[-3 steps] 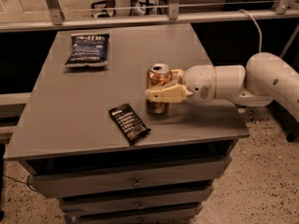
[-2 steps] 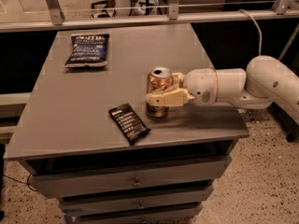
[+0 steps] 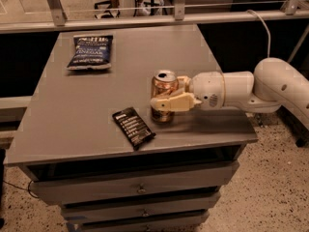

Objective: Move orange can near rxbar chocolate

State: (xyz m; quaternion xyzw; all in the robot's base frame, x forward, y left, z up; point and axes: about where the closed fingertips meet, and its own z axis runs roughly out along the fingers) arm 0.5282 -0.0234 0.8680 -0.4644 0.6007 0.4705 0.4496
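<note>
The orange can (image 3: 163, 87) stands upright on the grey table (image 3: 96, 105), right of centre near the front. The rxbar chocolate (image 3: 133, 127), a flat black bar with white text, lies just to the can's front left, a short gap away. My gripper (image 3: 170, 94) reaches in from the right on a white arm (image 3: 251, 88). One finger (image 3: 170, 103) lies across the can's front and the other sits behind it, opening from the can's sides.
A dark blue chip bag (image 3: 90, 51) lies at the table's back left. The table's front edge is close below the bar, with drawers (image 3: 140, 190) underneath. A metal railing (image 3: 145, 18) runs behind the table.
</note>
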